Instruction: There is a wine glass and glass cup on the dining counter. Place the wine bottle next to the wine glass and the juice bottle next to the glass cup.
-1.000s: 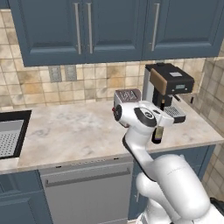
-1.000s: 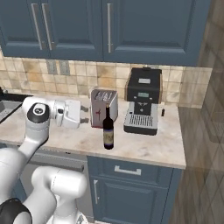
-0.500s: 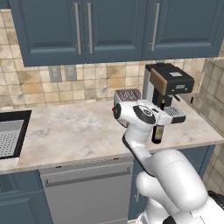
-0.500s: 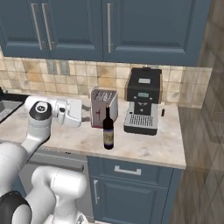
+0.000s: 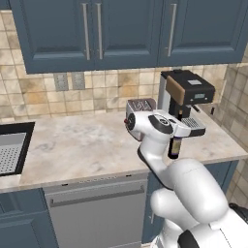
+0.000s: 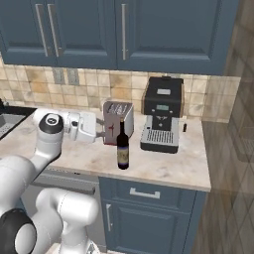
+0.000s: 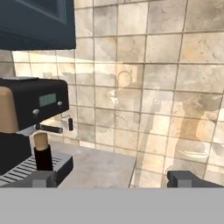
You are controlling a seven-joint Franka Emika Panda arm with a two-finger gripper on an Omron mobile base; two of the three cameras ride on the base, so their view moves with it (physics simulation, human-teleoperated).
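Your claw [image 7: 111,178] has its jaws wide apart and empty, probably level with the wine bottle [image 6: 122,146] on the tabletop [image 6: 163,166] by the coffee machine [image 6: 161,119].

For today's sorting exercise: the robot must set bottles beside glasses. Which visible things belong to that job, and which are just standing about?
Job: wine bottle; open gripper.
Standing about: toaster; coffee machine; sink; cabinets.
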